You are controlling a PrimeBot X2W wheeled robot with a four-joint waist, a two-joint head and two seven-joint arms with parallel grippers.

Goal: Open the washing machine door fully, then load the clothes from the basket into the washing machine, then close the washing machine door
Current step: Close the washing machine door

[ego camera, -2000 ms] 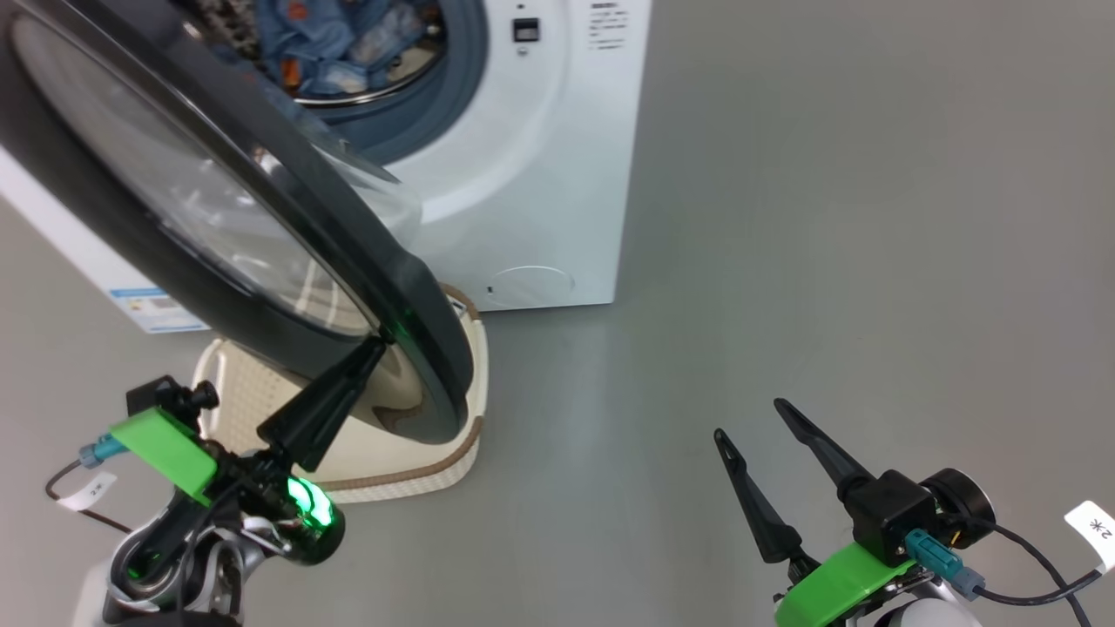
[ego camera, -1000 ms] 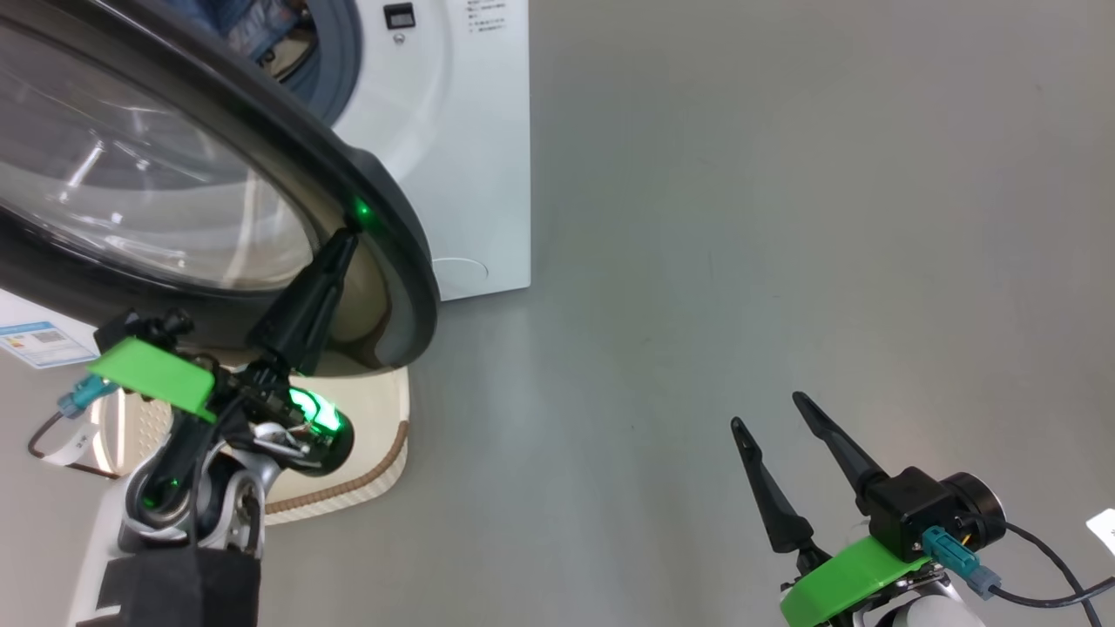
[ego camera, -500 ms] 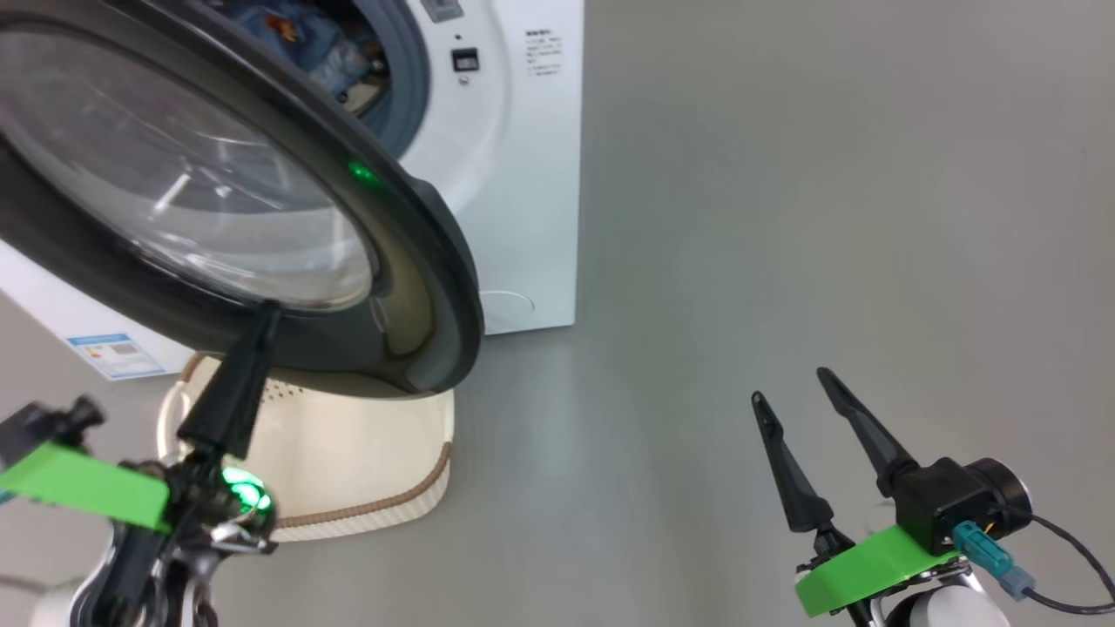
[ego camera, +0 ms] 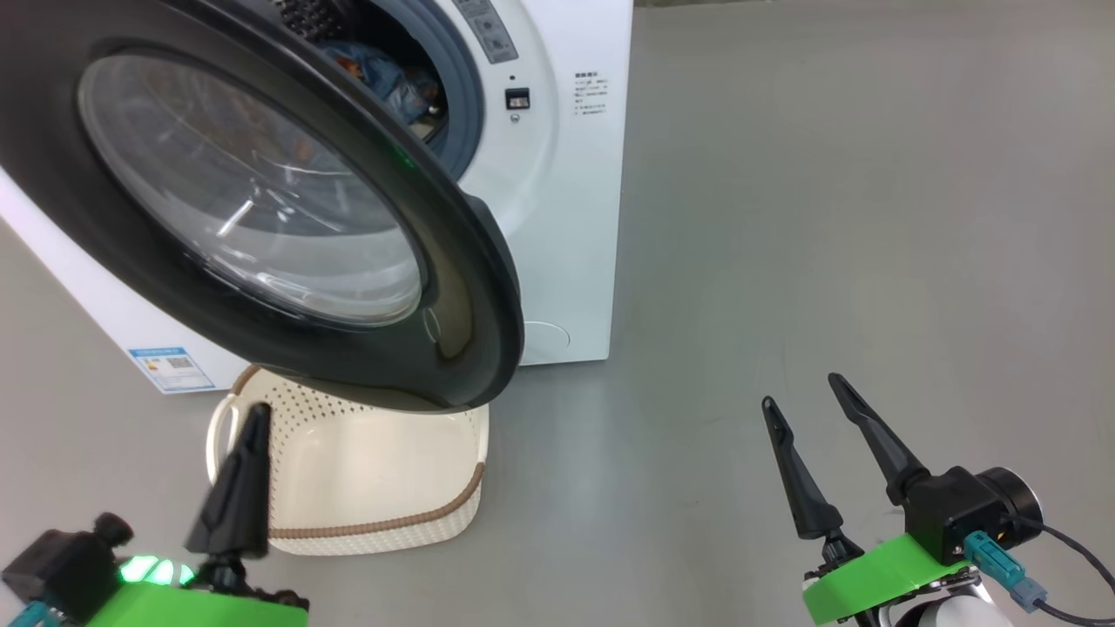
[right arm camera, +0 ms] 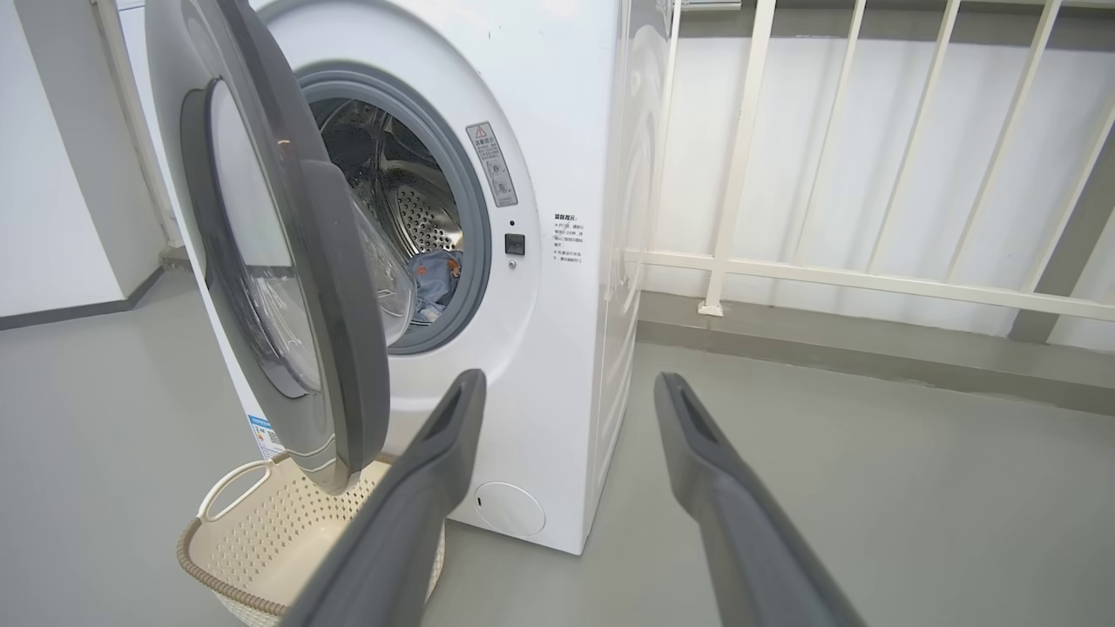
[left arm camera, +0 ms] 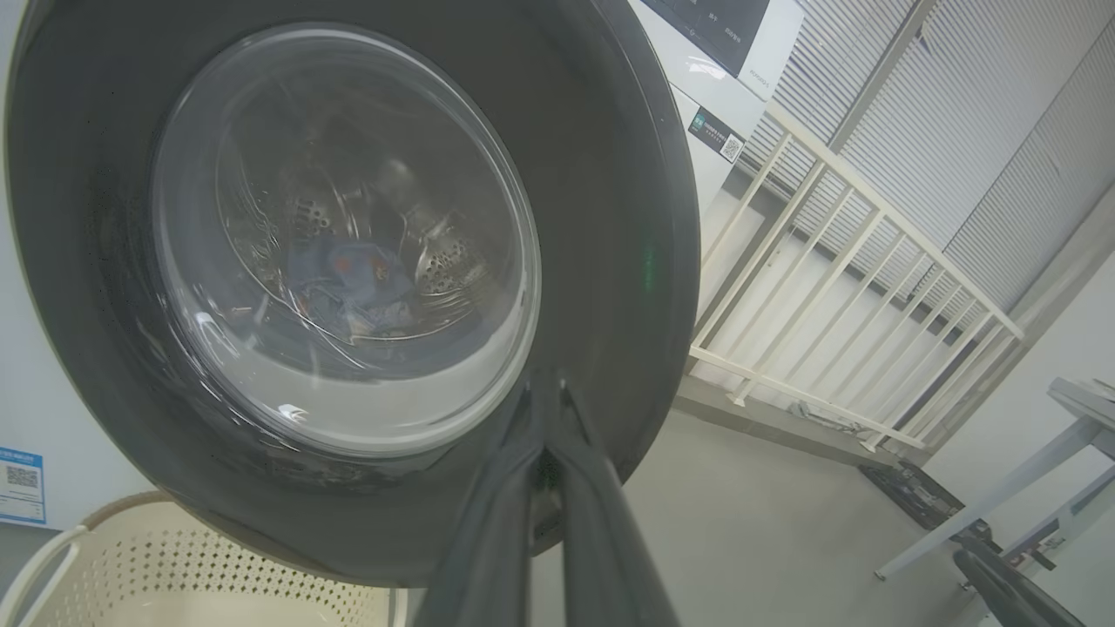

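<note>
1. Washing machine (right arm camera: pixel 557 287): white box on the floor, front opening exposed.
2. Door (ego camera: pixel 470 287): black glossy rim, clear bulged glass. Half-swung, overhanging the basket. Judged: closing step.
3. Basket (ego camera: pixel 392 523): cream, looks empty, below the opening for easy reach.
4. Clothes (ego camera: pixel 388 83): blue with orange prints, inside the drum.
5. Left gripper (left arm camera: pixel 544 401): fingers together, pusher-style, near the door's lower rim. Contact unclear.
6. Right gripper (ego camera: pixel 801 390): fingers apart, idle, well clear.

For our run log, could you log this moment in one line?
washing machine door: partly open | clothes: in drum | basket: empty | left gripper: shut, by door | right gripper: open
</note>
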